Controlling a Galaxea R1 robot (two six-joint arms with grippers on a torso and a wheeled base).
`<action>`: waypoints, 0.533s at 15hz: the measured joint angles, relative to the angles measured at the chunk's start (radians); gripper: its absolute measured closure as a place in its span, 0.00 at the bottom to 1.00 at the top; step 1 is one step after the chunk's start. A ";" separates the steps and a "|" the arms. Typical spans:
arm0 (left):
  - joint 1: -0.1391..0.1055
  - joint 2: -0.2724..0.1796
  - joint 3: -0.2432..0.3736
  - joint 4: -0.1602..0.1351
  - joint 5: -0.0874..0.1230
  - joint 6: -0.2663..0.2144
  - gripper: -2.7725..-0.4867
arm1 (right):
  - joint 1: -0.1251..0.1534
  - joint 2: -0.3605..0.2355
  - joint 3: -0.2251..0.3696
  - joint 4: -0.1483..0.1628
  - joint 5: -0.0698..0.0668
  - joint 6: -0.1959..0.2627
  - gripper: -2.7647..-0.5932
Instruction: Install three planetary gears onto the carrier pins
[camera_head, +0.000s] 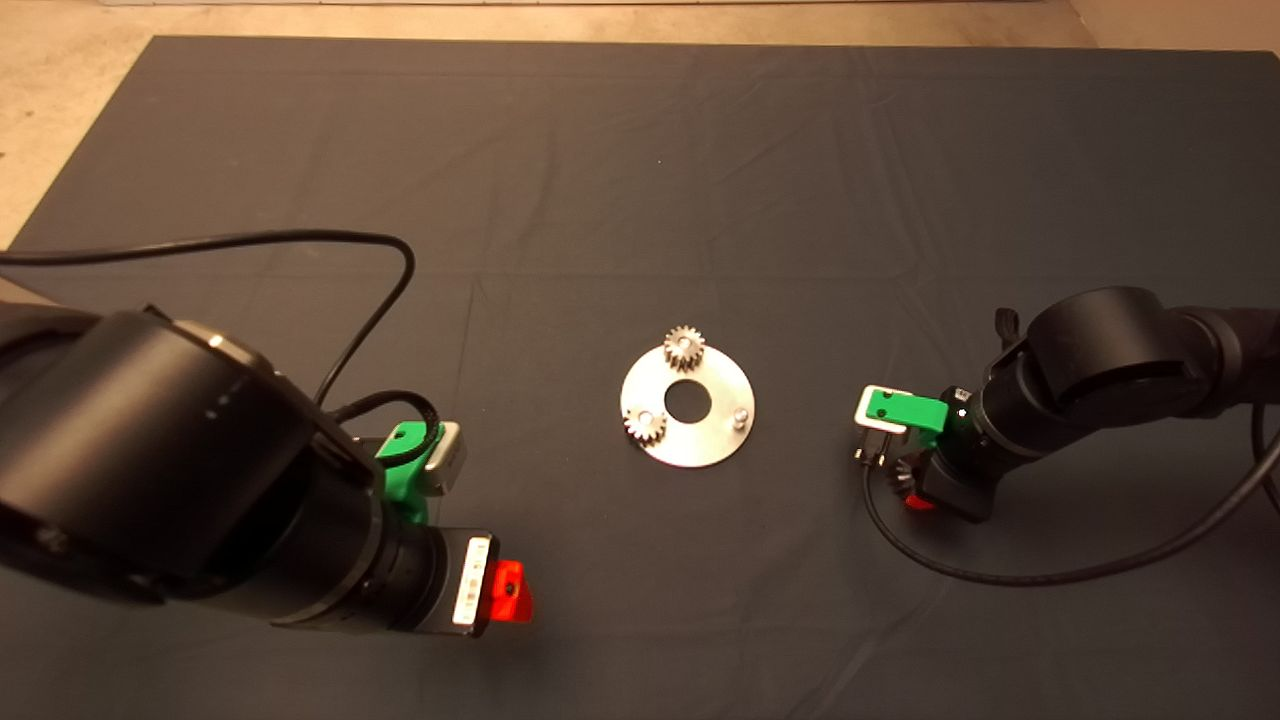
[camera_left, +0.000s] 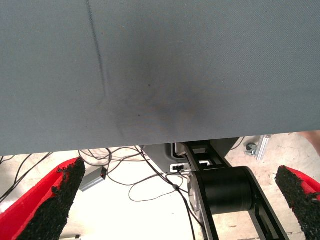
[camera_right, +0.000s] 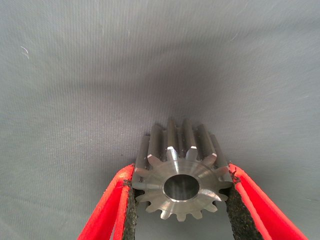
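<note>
two planetary gears sit on the disc (camera_head: 688, 432): one (camera_head: 684, 348) at 12 o'clock, one (camera_head: 645, 426) at 8 o'clock. bare carrier pin (camera_head: 741, 416) at 4 o'clock. right gripper (camera_head: 905, 480), at 3 o'clock of the disc, low over the desk (camera_head: 640, 150), grasps the third gear (camera_right: 182, 186). next: keep bore vertical over the pin, mesh nothing, lower straight. left gripper (camera_left: 170, 200) parked at 8 o'clock, released.

Robot lab: matted table (camera_head: 640, 150), floor cables (camera_left: 145, 192).
</note>
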 joint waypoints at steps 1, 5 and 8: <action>0.000 0.000 0.003 -0.001 0.000 0.000 0.01 | 0.025 0.001 0.004 0.006 0.001 0.001 0.78; 0.000 -0.005 0.005 -0.001 0.000 0.000 0.01 | 0.152 0.042 -0.005 0.126 -0.001 0.005 0.78; 0.000 -0.005 0.005 -0.002 0.000 0.000 0.01 | 0.231 0.103 -0.058 0.242 0.000 0.007 0.78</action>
